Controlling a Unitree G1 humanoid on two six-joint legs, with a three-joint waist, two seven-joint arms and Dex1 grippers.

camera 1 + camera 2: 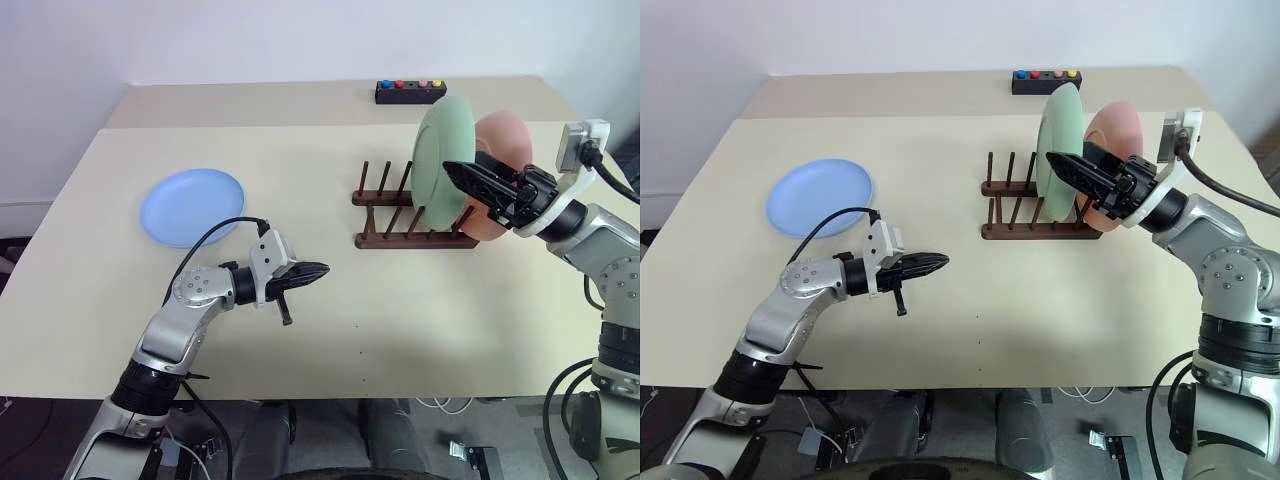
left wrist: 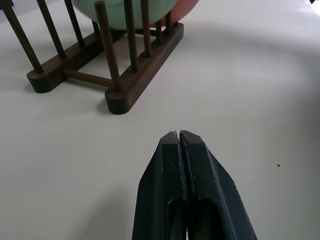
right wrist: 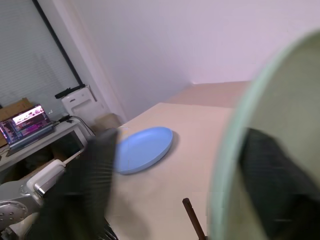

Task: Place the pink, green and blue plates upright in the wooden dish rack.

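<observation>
Left eye view: green plate [image 1: 440, 160] and pink plate [image 1: 503, 170] stand in the wooden rack [image 1: 410, 215] at two o'clock; blue plate [image 1: 192, 206] lies flat at ten o'clock on the surface [image 1: 400, 330]. Right fingers [image 1: 462, 178] spread wide astride the green plate's rim; left fingers [image 1: 312, 272] pressed together, empty.

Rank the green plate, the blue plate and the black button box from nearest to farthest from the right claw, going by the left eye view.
1. Green plate: upright in the dish rack, right at the right claw.
2. Black button box: at the table's far edge, behind the rack.
3. Blue plate: flat on the table, far over on the left side.
</observation>
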